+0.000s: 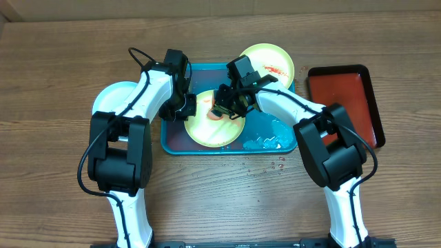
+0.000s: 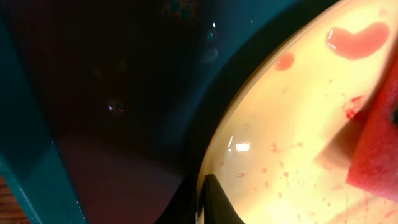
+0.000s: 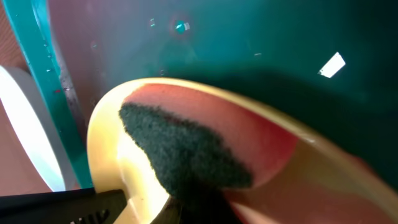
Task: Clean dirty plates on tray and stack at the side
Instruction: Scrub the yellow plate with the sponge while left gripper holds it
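A yellow-green rimmed plate [image 1: 210, 131] with red smears lies in the turquoise tray [image 1: 172, 146]. My left gripper [image 1: 184, 107] is shut on its left rim; in the left wrist view the fingers [image 2: 202, 200] pinch the plate's [image 2: 286, 137] edge. My right gripper [image 1: 227, 107] is shut on a red sponge with a dark green pad [image 3: 186, 149] and presses it on the plate [image 3: 106, 155]. The sponge [image 2: 379, 143] shows beside a red smear [image 2: 357, 38]. A second yellow-green plate [image 1: 272, 60] rests at the tray's far right corner. The mint-rimmed plate [image 1: 114, 93] lies left of the tray.
A red tray with a black rim [image 1: 344, 103] stands at the right. Water and foam [image 1: 265, 141] pool in the turquoise tray's near right corner. A few drops [image 1: 275, 165] lie on the wooden table in front of it.
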Action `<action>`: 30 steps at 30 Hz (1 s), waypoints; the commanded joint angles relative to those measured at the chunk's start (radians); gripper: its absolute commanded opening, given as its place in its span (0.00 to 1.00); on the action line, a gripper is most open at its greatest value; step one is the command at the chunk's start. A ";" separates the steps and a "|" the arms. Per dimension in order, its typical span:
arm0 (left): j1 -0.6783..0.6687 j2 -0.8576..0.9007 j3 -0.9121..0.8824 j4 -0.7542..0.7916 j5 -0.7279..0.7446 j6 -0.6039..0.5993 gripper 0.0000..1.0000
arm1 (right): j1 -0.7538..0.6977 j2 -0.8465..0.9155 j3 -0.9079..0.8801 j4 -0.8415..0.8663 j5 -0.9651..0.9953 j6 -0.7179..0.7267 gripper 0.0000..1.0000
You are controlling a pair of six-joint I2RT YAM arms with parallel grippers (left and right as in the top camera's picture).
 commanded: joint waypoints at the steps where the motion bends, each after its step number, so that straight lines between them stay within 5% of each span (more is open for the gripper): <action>1: -0.005 0.000 -0.024 0.011 0.034 -0.018 0.05 | 0.068 0.076 -0.002 -0.008 -0.040 0.002 0.04; 10: -0.005 0.000 -0.024 0.012 0.034 -0.018 0.04 | 0.088 0.076 0.107 -0.286 -0.026 -0.150 0.04; 19: -0.005 0.000 -0.024 0.013 0.034 -0.018 0.04 | 0.074 0.076 0.338 -0.689 0.443 -0.183 0.04; 25: -0.005 0.000 -0.024 0.016 0.034 -0.018 0.04 | 0.082 0.092 0.358 -0.633 0.615 -0.179 0.04; 30: -0.005 0.000 -0.024 0.016 0.034 -0.018 0.04 | 0.082 0.162 0.358 -0.509 0.402 -0.180 0.04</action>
